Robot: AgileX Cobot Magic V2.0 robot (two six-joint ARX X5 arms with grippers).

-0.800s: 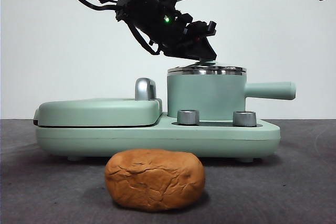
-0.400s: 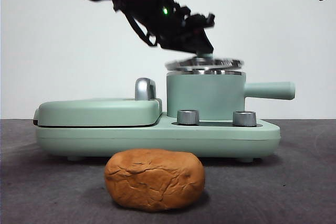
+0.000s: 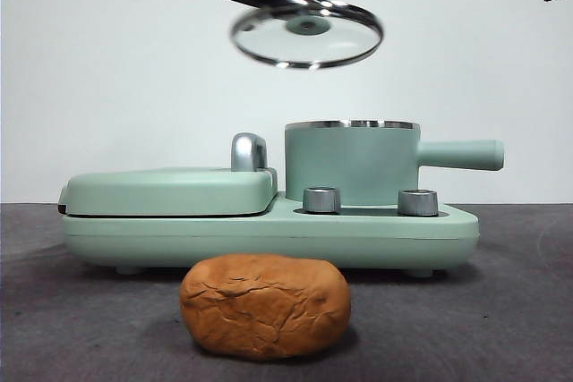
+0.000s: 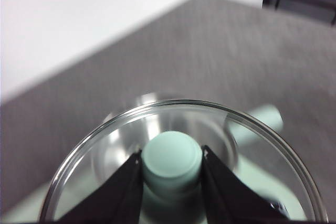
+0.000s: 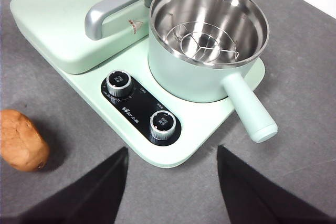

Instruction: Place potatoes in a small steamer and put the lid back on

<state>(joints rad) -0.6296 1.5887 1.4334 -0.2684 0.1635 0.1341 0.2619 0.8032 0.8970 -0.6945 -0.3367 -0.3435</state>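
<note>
Our left gripper (image 4: 172, 167) is clamped on the mint knob of the lid (image 3: 307, 34), jaws pressed to both sides of it. The lid hangs tilted in the air, well above the small steamer (image 3: 351, 163) and a bit off to its griddle side. Through the glass, the steamer sits below the gripper, blurred.

Our right gripper (image 5: 170, 182) waits high, jaws half open and empty. Below and ahead of it: the steamer (image 5: 207, 45), uncovered, with a wire rack inside, and two dials (image 5: 161, 123) on the base in front of it. The potato (image 5: 21, 140) lies on the gray mat off to one side of this gripper, apart from the base.
</note>
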